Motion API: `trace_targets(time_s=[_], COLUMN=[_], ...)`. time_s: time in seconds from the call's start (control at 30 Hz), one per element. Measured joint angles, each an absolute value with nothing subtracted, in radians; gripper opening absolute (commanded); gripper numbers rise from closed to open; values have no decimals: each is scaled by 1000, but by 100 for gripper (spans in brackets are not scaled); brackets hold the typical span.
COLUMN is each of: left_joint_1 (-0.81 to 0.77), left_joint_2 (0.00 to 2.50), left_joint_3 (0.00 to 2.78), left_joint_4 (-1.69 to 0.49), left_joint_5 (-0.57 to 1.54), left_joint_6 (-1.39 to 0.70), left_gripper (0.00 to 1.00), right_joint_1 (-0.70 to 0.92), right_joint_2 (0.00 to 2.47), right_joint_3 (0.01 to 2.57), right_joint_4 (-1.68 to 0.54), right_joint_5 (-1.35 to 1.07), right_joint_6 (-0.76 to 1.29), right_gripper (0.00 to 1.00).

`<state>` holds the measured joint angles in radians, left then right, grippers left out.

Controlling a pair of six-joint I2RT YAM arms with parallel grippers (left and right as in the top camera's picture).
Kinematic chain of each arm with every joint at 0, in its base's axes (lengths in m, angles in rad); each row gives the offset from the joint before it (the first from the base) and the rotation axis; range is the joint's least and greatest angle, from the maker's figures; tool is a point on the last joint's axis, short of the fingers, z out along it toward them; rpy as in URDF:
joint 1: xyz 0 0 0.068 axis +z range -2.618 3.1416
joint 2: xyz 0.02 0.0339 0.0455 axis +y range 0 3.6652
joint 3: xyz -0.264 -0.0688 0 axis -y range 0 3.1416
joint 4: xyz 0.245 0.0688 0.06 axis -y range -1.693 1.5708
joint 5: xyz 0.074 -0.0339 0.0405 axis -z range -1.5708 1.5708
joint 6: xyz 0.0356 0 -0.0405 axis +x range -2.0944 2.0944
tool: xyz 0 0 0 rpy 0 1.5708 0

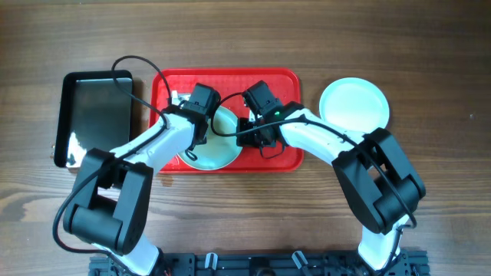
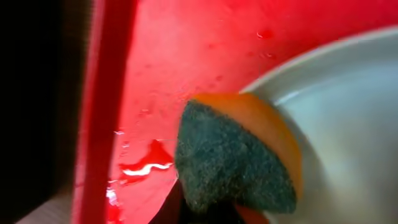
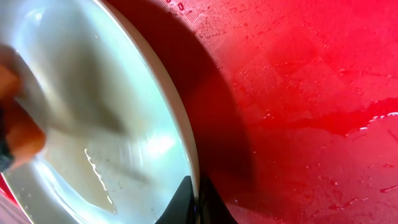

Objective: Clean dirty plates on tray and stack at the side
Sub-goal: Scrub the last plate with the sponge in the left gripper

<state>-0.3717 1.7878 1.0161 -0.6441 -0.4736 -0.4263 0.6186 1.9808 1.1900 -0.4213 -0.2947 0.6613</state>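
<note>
Red tray [image 1: 284, 80], wet, carries a pale plate [image 1: 219, 149] near its front edge, a second plate [image 1: 354, 103] lying off to the right on the table [image 1: 430, 46]. The right gripper [image 1: 247, 136] pinches the carried plate's rim while the left gripper [image 1: 193, 146] clamps a sponge [image 2: 236, 162] at its edge. Hard scrubbing could slide the slick rim from that pinch.
</note>
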Motion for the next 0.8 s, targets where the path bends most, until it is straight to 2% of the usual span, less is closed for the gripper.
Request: trace_targets(time_s=[0.17, 0.3, 0.47, 0.57, 0.7, 0.8], left_joint_1=[-345, -339, -341, -352, -362, -369], left_joint_2=[1679, 1574, 1669, 1775, 1833, 1838], left_joint_3=[1054, 1073, 1070, 1060, 1065, 1072], left_joint_4=[-686, -622, -575, -571, -542, -559], left_joint_5=[-520, -339, -43, 47, 56, -16], left_joint_6=[-488, -515, -523, -527, -526, -505], left_gripper=[4, 4, 4, 4, 4, 4], right_joint_1=[609, 607, 607, 607, 605, 604], right_joint_2=[1981, 1981, 1981, 1980, 1980, 1980], right_joint_3=[1192, 1192, 1192, 1192, 1192, 1192], right_joint_4=[-441, -439, -438, -438, -438, -438], right_joint_5=[-294, -295, -295, -295, -292, -299], right_joint_6=[657, 657, 662, 662, 666, 670], right_gripper=[4, 4, 4, 4, 4, 4])
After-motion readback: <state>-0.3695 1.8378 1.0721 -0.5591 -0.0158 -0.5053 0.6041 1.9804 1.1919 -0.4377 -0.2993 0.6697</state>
